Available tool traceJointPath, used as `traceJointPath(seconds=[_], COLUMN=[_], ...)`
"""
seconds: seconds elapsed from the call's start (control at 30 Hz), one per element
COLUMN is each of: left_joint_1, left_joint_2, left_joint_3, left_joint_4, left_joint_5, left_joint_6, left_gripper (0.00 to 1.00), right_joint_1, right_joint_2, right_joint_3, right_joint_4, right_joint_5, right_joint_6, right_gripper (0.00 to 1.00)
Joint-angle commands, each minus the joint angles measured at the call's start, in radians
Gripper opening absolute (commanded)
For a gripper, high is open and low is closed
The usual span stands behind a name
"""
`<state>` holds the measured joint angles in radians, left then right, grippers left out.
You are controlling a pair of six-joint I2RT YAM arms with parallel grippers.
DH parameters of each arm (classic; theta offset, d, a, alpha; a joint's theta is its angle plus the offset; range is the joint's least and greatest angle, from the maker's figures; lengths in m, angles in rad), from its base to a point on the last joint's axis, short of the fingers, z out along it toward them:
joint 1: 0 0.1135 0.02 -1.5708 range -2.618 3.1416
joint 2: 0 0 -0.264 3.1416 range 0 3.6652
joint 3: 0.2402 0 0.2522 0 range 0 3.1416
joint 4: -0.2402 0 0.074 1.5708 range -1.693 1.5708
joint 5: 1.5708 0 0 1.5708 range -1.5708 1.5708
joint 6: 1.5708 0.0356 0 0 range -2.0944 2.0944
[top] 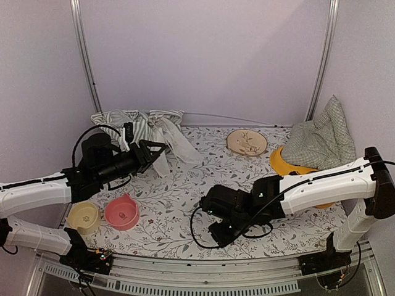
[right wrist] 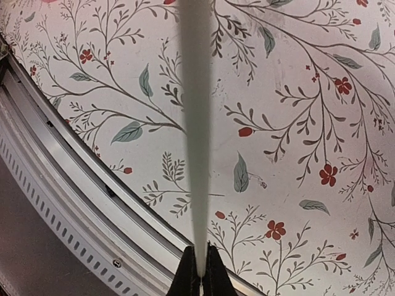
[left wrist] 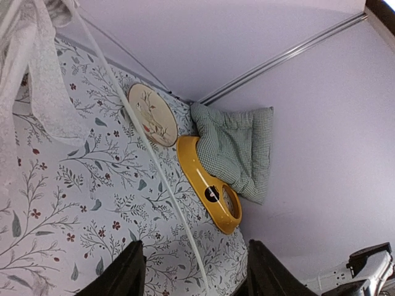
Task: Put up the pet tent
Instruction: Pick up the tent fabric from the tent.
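Locating pet tent [top: 145, 126]: lying collapsed and bunched at far left of table [top: 185, 185]. Holding left claw [left wrist: 194, 256] partly open just beside it, gripping nothing, with thin white pole [left wrist: 154, 160] passing loose between its jaws. Clamping right claw [right wrist: 200, 274] fully shut on, apparently, that pole, near centre. Risking pole springing free, or tent dragging flat, if pulling against the bunching.

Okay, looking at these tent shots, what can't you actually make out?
- Top view: pet tent crumpled, mesh window lost in its folds.
- Right wrist view: white pole blurred by closeness, cut off at the top edge.
- Top view: orange dish partly under the checked cushion.
- Top view: pole too thin to trace to the right pincer.
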<state>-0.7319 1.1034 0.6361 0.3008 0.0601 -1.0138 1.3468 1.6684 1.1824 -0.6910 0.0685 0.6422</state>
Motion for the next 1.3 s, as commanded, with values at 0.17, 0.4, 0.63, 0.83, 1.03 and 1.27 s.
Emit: traceJointPath(seconds=[0.17, 0.4, 0.63, 0.83, 1.03, 1.27], left_joint_1=[0.099, 0.151, 0.152, 0.149, 0.15, 0.151], left_joint_2=[-0.196, -0.097, 0.026, 0.122, 0.202, 0.353], left_joint_3=[0.049, 0.038, 0.012, -0.092, -0.167, -0.299], left_joint_4=[-0.433, -0.409, -0.213, 0.164, 0.47, 0.956], left_joint_5=[-0.369, -0.52, -0.656, -0.641, -0.555, -0.581], left_joint_6=[0.124, 0.267, 0.416, 0.635, 0.847, 1.108], left_gripper=[0.53, 0.59, 0.46, 0.54, 0.54, 0.57], right_joint_1=[-0.041, -0.044, -0.053, -0.062, -0.067, -0.074], right_joint_2=[-0.023, -0.011, -0.007, -0.001, -0.004, -0.01], right_joint_3=[0.084, 0.109, 0.116, 0.123, 0.129, 0.131], right_joint_4=[0.01, 0.002, -0.004, -0.012, -0.019, -0.021], right_joint_5=[0.04, 0.021, 0.008, -0.007, -0.012, -0.01], right_joint_6=[-0.043, -0.071, -0.086, -0.097, -0.103, -0.113], right_gripper=[0.0, 0.0, 0.0, 0.0, 0.0, 0.0])
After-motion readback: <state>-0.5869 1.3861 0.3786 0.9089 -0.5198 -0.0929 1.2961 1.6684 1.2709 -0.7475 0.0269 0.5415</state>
